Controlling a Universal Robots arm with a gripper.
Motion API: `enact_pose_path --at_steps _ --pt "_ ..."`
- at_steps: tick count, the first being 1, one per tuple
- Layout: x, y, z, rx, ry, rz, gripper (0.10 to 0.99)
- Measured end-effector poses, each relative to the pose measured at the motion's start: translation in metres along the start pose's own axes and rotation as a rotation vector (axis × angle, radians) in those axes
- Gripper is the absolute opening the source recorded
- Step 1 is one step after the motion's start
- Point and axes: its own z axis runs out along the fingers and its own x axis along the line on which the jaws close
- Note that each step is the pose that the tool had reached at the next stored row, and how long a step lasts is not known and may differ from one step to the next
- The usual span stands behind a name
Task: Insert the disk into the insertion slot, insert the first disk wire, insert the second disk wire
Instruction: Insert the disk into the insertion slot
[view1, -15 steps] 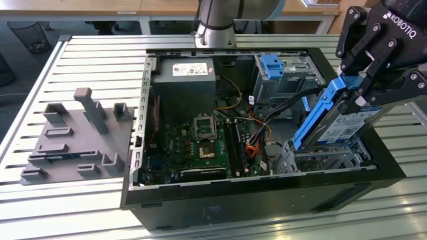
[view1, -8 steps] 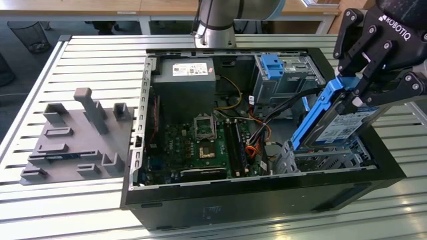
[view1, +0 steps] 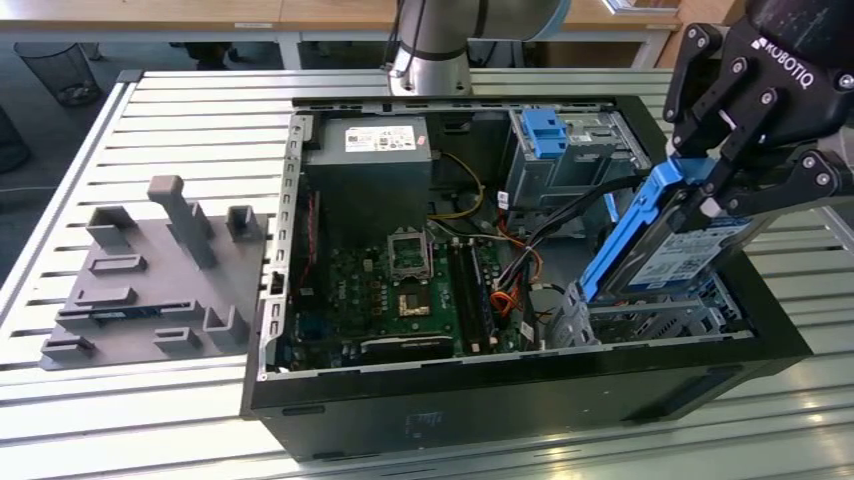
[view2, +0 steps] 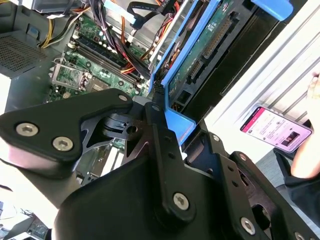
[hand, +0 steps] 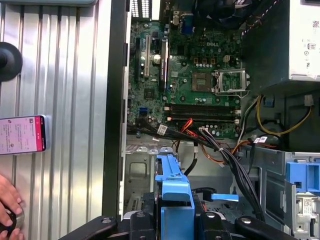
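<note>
— Scanning from the exterior view's left: grey fixture plate (view1: 147, 270), motherboard (view1: 400, 290), loose cables (view1: 561, 215). Where's the disk (view1: 661, 255)?
— Right of frame, steeply tilted, lower end at the insertion slot (view1: 654, 320). The gripper (view1: 737, 190) has its fingers clamped on the upper end.
— Risk?
— That tilt, I'd judge: the carrier could jam on the cage rim or pinch those cables.
</note>
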Motion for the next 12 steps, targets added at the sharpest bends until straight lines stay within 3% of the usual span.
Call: enact_pose_path --at_steps 12 --pt "0.0004 0.0004 0.007 0.001 -0.0005 0.013 0.365"
